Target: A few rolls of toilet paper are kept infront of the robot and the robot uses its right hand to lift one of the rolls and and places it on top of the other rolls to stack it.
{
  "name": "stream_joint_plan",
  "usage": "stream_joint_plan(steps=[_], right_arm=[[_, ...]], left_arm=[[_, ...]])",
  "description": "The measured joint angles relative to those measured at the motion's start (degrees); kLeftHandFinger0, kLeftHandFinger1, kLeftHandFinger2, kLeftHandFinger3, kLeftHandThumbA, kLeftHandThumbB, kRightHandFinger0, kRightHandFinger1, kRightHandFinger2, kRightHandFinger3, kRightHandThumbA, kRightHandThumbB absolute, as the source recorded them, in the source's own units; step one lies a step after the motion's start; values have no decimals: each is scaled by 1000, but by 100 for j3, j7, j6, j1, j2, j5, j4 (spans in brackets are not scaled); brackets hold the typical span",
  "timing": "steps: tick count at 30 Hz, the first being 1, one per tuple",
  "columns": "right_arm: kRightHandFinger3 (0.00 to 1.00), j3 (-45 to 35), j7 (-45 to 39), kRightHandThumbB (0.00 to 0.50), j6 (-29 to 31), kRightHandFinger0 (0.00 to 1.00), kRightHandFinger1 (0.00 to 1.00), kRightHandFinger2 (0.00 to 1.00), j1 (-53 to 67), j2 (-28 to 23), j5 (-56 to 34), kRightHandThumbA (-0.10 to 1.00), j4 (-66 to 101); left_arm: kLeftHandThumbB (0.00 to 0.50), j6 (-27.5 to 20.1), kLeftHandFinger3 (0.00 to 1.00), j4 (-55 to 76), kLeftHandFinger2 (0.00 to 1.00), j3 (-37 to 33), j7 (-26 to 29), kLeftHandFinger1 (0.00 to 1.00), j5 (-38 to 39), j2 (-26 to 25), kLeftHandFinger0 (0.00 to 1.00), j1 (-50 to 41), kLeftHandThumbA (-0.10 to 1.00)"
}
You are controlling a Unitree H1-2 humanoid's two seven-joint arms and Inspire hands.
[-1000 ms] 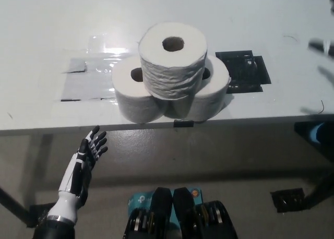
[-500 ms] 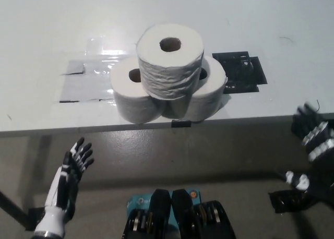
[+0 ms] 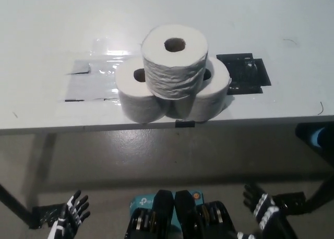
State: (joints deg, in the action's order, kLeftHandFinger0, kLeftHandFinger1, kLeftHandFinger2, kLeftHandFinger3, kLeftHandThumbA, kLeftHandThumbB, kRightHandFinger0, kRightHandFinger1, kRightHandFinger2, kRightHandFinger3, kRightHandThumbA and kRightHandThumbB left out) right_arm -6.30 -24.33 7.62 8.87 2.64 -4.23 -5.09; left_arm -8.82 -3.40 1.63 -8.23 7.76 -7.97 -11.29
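table: white top (image 3: pixel 47 35), fills upper half of view, front edge runs left to right just below the rolls; dark leg (image 3: pixel 13 205) at lower left
floor: grey-brown, bare (image 3: pixel 156 155), under and in front of table
tape patch: clear/grey film (image 3: pixel 88 82) stuck on table, left of rolls, shiny glare at its top
black mat: dark square (image 3: pixel 245 72) flat on table, right of rolls, partly behind right roll
stack: three toilet paper rolls near front edge, all upright, cores facing up
top roll: (image 3: pixel 175 61) sits on the two below, centred over their seam, touching both
left roll: (image 3: pixel 136 95) on table, touching right roll
right roll: (image 3: pixel 209 93) on table
clip: small dark piece (image 3: pixel 183 123) on table edge under stack
left hand: white (image 3: pixel 70 220), bottom left, below table level, fingers spread, holding nothing
right hand: black (image 3: pixel 263 207), bottom right, low, fingers apart, empty, well clear of stack
writing: none readable
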Motion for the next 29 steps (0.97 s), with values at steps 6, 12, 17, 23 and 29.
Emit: stream_joint_plan(steps=[6,12,17,23,29], right_arm=[[1000,190,101,165,224,1000,1000,1000,171,-152,-2,1000,-56],[1000,313,105,172,233,1000,1000,1000,251,-255,-220,1000,-56],[1000,365,96,177,49,1000,1000,1000,258,-256,-528,1000,-55],[1000,422,99,169,-68,1000,1000,1000,254,-276,-729,1000,-55],[1000,451,109,182,-110,1000,1000,1000,241,-319,-831,1000,-54]], left_arm=[[174,-42,1000,96,1000,-114,-20,1000,-2,0,1000,-85,1000],[157,-91,1000,98,1000,-163,-66,1000,-2,2,1000,-152,1000],[148,-122,1000,98,1000,-161,-80,1000,2,5,1000,-159,1000],[152,-132,1000,102,1000,-161,-109,1000,4,6,1000,-173,1000],[147,-132,1000,103,1000,-160,-119,1000,3,16,1000,-165,1000]])
